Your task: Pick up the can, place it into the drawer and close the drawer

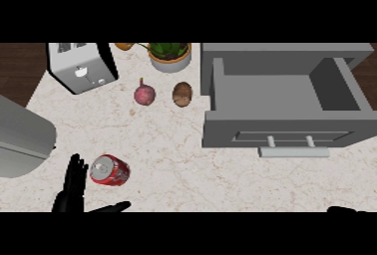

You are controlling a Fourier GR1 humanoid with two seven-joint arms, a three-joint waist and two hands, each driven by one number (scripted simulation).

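Note:
A red can (109,170) stands upright on the marble counter (184,164) at the lower left. My left hand (74,191) stands just left of it, fingers straight and pointing up, thumb spread toward the right below the can; it holds nothing. The grey drawer (283,99) is pulled open at the right, its inside empty and its bar handle (293,151) facing me. Only a dark sliver of my right hand (346,209) shows at the lower right edge.
A toaster (81,67) stands at the back left and a potted plant (170,55) at the back middle. A red onion (144,93) and a brown potato (182,94) lie between them and the drawer. A grey appliance (22,139) fills the left edge.

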